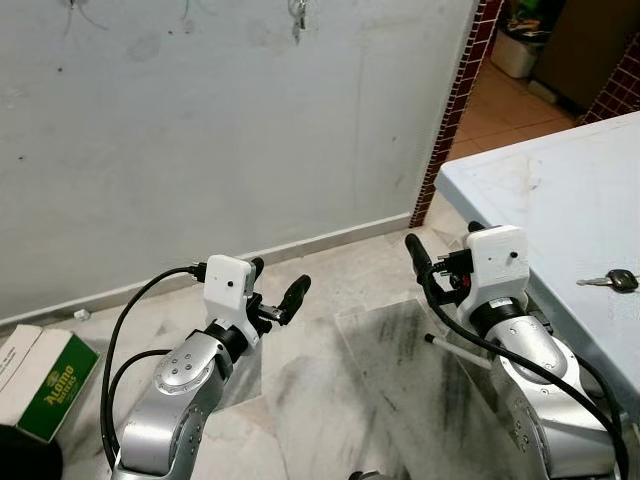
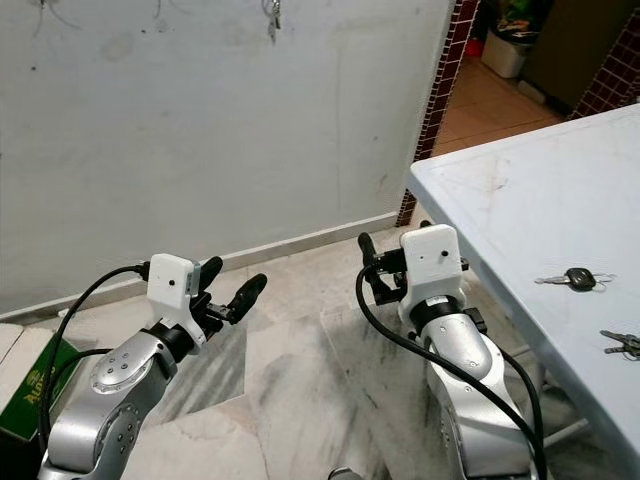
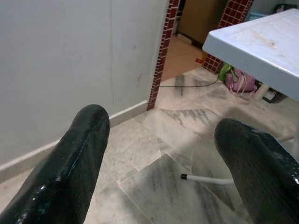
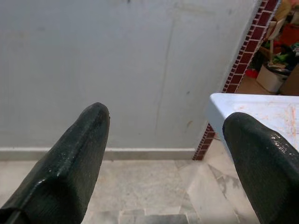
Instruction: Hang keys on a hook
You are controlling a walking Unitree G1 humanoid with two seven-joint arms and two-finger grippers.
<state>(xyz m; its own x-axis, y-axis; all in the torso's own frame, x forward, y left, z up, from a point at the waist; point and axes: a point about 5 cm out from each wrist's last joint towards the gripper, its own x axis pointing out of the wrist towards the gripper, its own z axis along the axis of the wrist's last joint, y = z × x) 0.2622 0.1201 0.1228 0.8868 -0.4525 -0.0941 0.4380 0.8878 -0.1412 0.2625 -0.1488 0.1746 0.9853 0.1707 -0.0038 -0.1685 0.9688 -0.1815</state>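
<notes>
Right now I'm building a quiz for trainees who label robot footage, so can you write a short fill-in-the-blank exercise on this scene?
1. The key with the black head lies on the pale blue ____.
2. The fingers of the left gripper are ____, with nothing between them.
3. The green and white box sits on the floor on the robot's ____ side.
4. Keys already hang on the ____, high up ahead of the right gripper.

Missing words: table; open; left; wall
</notes>
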